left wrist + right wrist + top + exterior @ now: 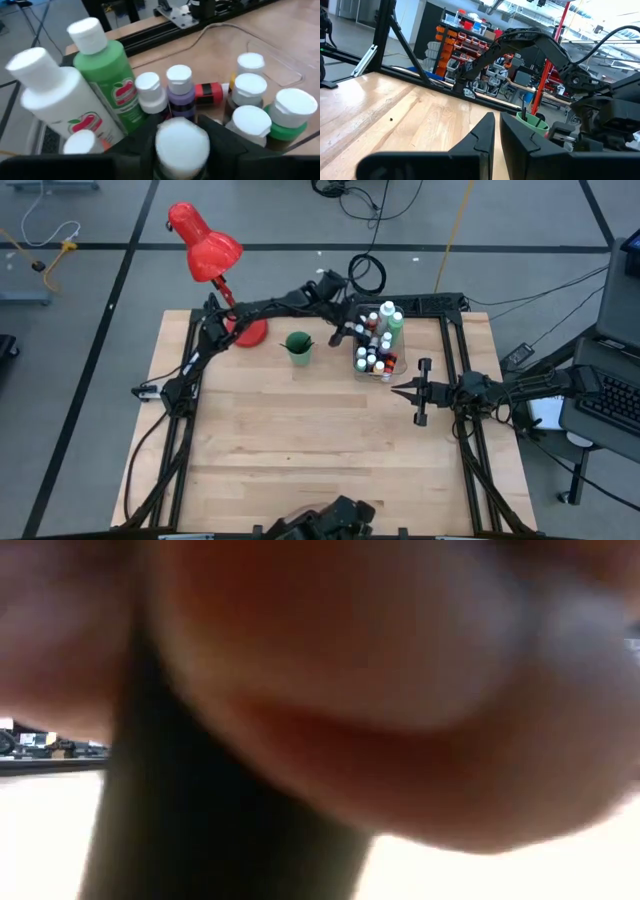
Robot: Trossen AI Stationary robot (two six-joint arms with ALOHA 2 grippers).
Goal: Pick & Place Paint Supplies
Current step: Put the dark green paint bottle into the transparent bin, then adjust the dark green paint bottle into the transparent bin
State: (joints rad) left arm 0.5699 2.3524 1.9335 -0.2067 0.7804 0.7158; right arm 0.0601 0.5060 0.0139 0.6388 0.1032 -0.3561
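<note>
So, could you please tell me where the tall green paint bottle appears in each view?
High view: tall green bottle at the bin's far right corner.
Low view: not visible, lens blocked.
Left wrist view: left of centre.
Right wrist view: not in it.
Shared landmark: tall white bottle beside it.

we see both arms matte black, slim jointed links with black cables along them. left gripper [345, 333] and right gripper [397, 390] have flat, angular black fingers [485, 137]. black tubular frames carry the arm bases.
</note>
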